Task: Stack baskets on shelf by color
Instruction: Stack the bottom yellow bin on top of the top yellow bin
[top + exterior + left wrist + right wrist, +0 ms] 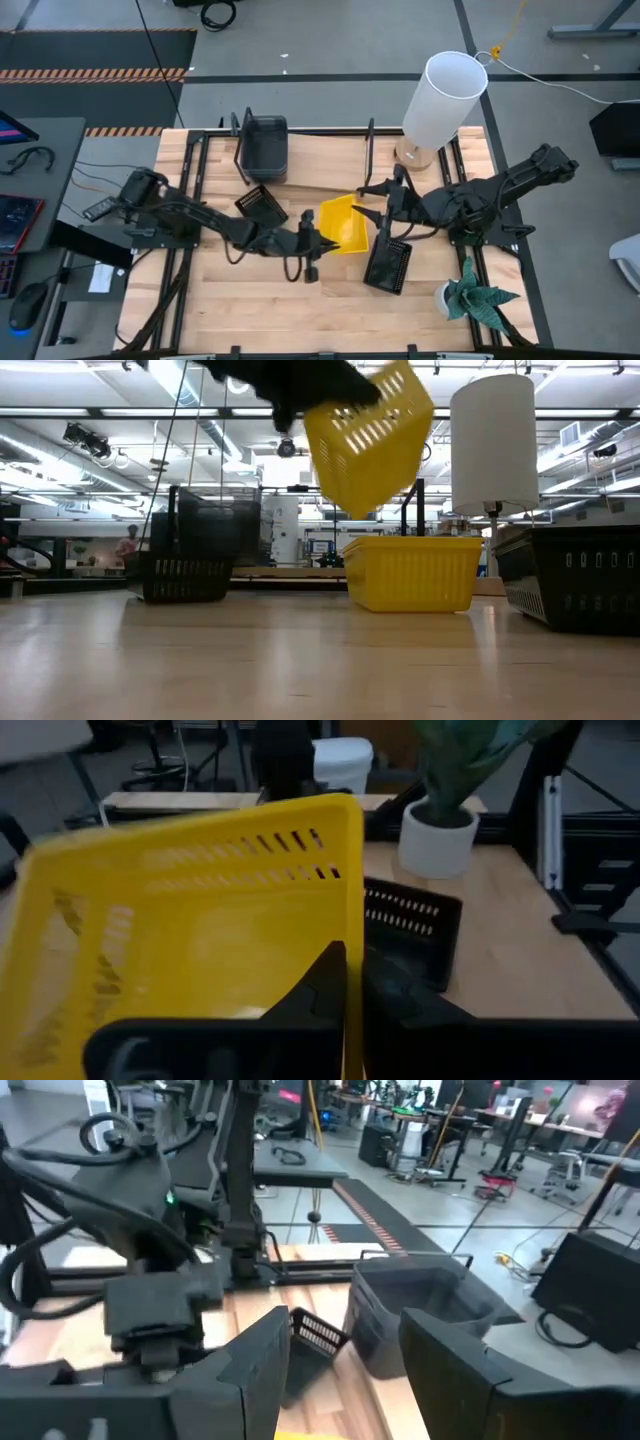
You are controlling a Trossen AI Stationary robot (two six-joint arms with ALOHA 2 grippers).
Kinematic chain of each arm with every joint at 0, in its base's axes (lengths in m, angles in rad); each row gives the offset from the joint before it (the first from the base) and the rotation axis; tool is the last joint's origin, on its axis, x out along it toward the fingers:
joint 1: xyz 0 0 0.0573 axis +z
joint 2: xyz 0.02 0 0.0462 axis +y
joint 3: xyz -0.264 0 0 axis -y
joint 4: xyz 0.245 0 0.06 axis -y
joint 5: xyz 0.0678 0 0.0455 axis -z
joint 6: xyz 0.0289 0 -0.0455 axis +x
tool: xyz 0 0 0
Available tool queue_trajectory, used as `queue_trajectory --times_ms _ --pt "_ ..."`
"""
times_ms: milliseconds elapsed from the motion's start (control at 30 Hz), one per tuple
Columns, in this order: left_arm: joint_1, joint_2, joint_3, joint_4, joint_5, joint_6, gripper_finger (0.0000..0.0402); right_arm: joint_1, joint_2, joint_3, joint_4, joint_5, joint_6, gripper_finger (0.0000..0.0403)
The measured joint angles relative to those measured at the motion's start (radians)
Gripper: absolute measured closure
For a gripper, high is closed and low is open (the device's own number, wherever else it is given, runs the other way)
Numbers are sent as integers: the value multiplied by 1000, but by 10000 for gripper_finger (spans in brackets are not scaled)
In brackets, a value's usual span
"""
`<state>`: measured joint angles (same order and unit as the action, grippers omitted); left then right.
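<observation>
The left arm's fingers [352, 982] were pinched shut on one wall of a yellow basket [343, 224], carried tilted above the worktop [260, 300] near its centre. It looked light, stiff and slick, so the rim seemed the best hold. Also near the centre, the right arm's fingers [343, 1360] gaped wide, empty. At eleven o'clock a grey basket [264, 146] sat on the shelf [320, 155].

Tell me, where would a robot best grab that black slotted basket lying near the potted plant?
Probably by its upper long rim. The black slotted basket sits upright with its open top facing up, so the right pincer, open and close by, could drop from above and pinch one thin wall, one finger inside, one outside.
</observation>
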<state>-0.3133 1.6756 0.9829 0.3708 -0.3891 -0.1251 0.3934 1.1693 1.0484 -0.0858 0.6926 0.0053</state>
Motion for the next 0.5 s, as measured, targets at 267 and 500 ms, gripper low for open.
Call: queue_trajectory --times_ms 267,500 --pt "42 93 0 85 -2 -73 388 0 4 -41 62 32 -23 208" --pt "41 127 0 85 -43 -31 388 0 7 -41 70 22 -24 208"
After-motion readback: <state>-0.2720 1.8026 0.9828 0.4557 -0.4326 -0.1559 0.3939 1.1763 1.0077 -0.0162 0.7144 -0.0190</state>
